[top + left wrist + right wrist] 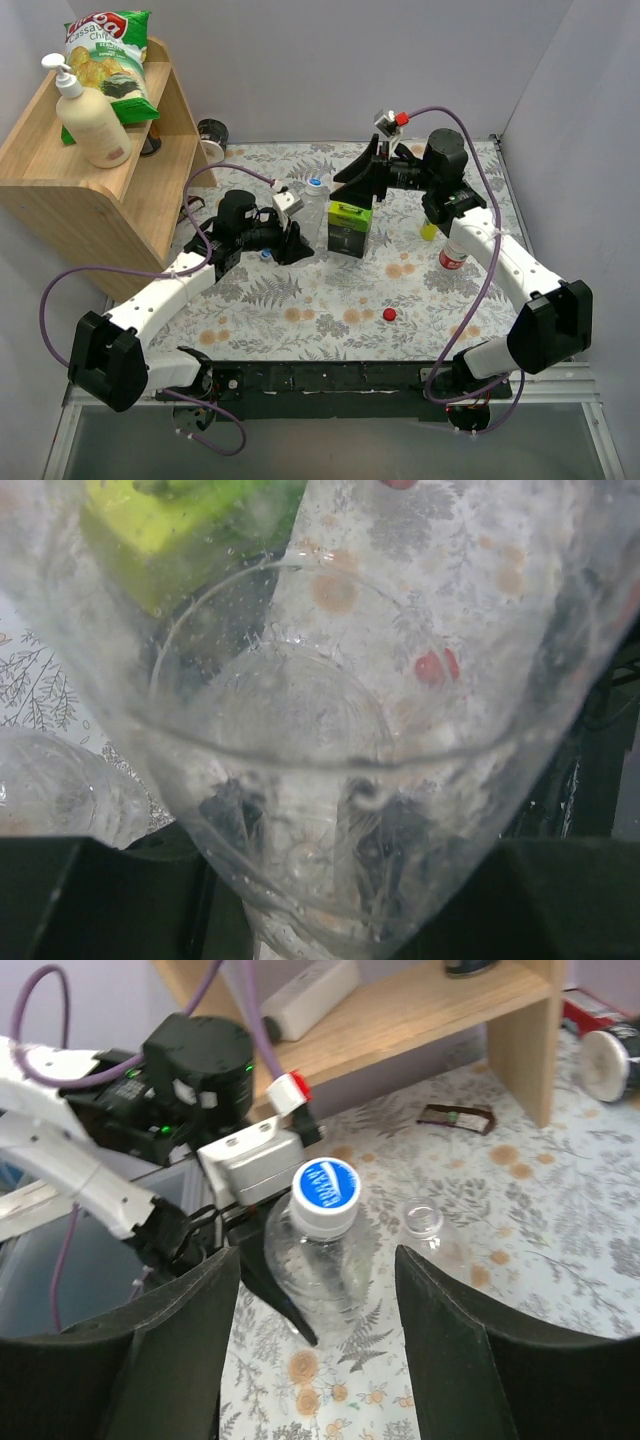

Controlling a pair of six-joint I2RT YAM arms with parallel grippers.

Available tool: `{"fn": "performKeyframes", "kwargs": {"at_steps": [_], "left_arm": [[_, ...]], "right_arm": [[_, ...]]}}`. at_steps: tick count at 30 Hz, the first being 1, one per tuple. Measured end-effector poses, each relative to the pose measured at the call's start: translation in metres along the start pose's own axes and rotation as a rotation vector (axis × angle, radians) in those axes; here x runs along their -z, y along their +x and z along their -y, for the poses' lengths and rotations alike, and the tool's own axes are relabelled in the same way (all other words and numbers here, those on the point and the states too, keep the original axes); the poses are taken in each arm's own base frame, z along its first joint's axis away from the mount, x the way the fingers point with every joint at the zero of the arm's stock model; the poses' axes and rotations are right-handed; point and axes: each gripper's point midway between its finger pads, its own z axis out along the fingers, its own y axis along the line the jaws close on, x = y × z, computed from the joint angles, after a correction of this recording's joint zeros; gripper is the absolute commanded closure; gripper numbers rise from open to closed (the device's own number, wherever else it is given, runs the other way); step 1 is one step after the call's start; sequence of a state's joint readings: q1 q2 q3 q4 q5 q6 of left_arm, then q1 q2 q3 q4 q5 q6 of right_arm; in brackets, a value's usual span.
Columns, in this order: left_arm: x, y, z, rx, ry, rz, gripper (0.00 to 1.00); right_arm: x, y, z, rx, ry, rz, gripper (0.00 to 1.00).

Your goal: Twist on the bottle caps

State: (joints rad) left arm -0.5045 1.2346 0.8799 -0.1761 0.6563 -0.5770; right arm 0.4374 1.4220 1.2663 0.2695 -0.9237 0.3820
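Observation:
My left gripper point(297, 243) is shut on an upright clear bottle point(313, 212) with a blue cap point(316, 184) on its neck. That bottle fills the left wrist view point(300, 740). My right gripper point(368, 178) is open, just right of and above the bottle. In the right wrist view the capped bottle point(320, 1260) stands between my open fingers point(170, 1360), cap point(328, 1195) on top. A second clear bottle point(423, 1218) stands uncapped behind it. A loose blue cap point(265, 254) and a red cap point(389, 314) lie on the table. The red-labelled bottle point(453, 255) is under my right arm.
A green and black box point(350, 228) stands right beside the held bottle. A yellow squeeze bottle point(428, 230) is near the right arm. A wooden shelf point(90, 170) at far left holds a cream pump bottle point(90, 125) and a chips bag point(110, 55).

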Motion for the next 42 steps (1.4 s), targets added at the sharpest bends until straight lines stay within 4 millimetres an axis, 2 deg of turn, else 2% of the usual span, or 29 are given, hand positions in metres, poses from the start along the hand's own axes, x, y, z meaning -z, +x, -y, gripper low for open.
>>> {"fn": "performKeyframes", "kwargs": {"at_steps": [5,10,15,21,30,31,32,33,34,35,36,37,40,42], "left_arm": [[0.002,-0.001,0.007,-0.016,0.062,0.009,1.0],[0.002,-0.001,0.014,-0.034,0.108,0.011,1.0],[-0.001,0.003,0.017,-0.041,0.14,0.002,1.0],[-0.005,0.01,0.016,-0.038,0.165,-0.015,1.0],[-0.005,0.009,0.015,-0.044,0.167,-0.013,1.0],[-0.005,0.009,0.014,-0.042,0.161,-0.012,0.96],[-0.006,0.008,0.013,-0.042,0.154,-0.009,0.85],[-0.006,0.007,0.012,-0.04,0.148,-0.008,0.58],[-0.006,0.006,0.011,-0.042,0.142,-0.003,0.44],[-0.006,0.005,0.009,-0.04,0.13,-0.001,0.36],[-0.007,0.004,0.008,-0.041,0.121,0.0,0.22],[-0.007,0.004,0.007,-0.047,0.114,0.0,0.02],[-0.006,0.005,0.003,-0.057,0.078,-0.013,0.02],[-0.003,0.005,0.0,-0.059,0.046,-0.02,0.02]], "right_arm": [[-0.003,0.013,-0.017,0.018,-0.124,-0.027,0.28],[-0.009,0.016,-0.021,0.023,-0.17,-0.031,0.29],[-0.015,0.02,-0.022,0.012,-0.188,-0.033,0.34],[-0.022,0.026,-0.021,-0.016,-0.198,-0.041,0.51],[-0.031,0.028,-0.013,-0.02,-0.162,-0.042,0.87],[-0.033,0.027,-0.013,-0.022,-0.15,-0.045,0.9],[-0.034,0.026,-0.012,-0.02,-0.139,-0.046,0.9],[-0.035,0.025,-0.011,-0.024,-0.124,-0.05,0.91],[-0.036,0.024,-0.011,-0.023,-0.112,-0.052,0.91],[-0.037,0.022,-0.01,-0.019,-0.103,-0.053,0.92],[-0.039,0.022,-0.008,-0.01,-0.086,-0.052,0.92],[-0.039,0.021,-0.008,-0.006,-0.078,-0.055,0.93],[-0.037,0.021,-0.008,0.004,-0.078,-0.071,0.94],[-0.031,0.013,-0.006,0.017,-0.078,-0.072,0.95]]}}
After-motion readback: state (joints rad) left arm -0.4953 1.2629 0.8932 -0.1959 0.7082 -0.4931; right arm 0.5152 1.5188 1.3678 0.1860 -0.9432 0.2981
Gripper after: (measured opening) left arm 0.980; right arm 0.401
